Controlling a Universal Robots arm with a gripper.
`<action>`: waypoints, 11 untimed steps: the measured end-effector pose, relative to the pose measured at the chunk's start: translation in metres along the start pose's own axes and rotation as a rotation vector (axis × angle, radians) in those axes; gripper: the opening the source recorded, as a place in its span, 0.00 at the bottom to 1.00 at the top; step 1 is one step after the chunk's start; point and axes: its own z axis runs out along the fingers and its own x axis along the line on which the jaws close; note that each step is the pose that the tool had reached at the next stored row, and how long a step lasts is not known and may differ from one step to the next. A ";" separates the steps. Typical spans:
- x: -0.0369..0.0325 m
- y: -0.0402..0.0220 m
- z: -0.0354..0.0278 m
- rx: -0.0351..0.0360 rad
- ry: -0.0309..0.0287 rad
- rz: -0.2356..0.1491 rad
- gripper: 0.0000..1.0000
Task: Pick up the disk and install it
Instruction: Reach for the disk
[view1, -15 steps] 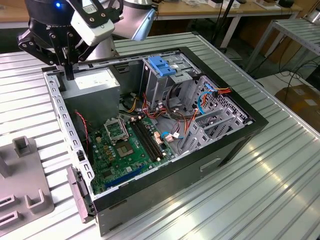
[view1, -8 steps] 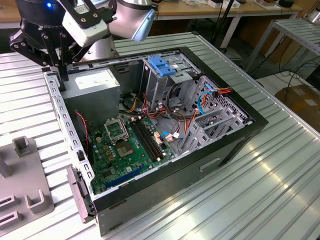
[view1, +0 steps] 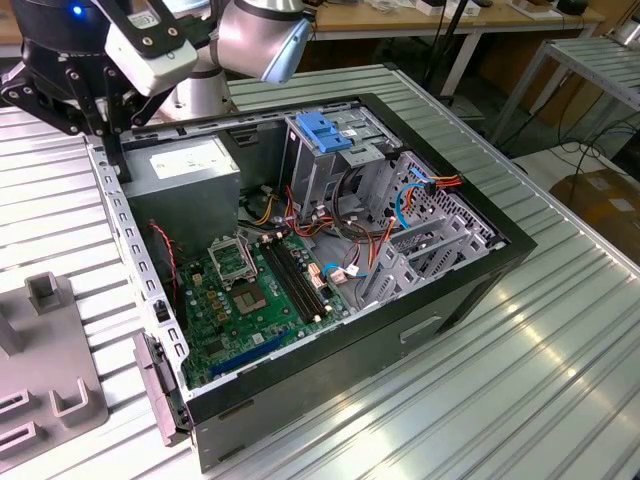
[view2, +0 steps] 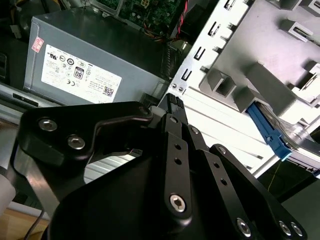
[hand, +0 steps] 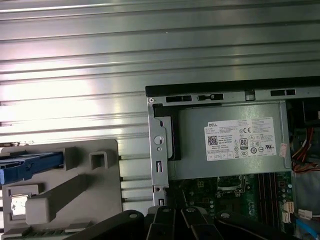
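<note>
Gripper (view2: 164, 106) clenched on nothing, hovering above the case (view1: 350, 372) edge; disk (hand: 32, 167) (blue carrier rail showing) sits in the grey holder (hand: 95, 195) just outside the case, apart from the gripper; power supply (view2: 100, 45) sits inside the case at that edge.

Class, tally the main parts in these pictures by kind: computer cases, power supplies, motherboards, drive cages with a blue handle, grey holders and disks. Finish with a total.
Computer case: 1
Power supply: 1
Motherboard: 1
Drive cage with a blue handle: 1
Grey holder: 1
Disk, lying in the grey holder: 1
Total: 6
</note>
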 end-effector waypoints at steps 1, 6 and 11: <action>0.0009 -0.0001 0.0000 0.0000 0.0000 0.000 0.10; 0.0067 -0.0005 -0.0002 0.0000 0.0000 0.000 0.10; 0.0137 -0.0011 -0.0004 0.0001 0.0000 0.000 0.10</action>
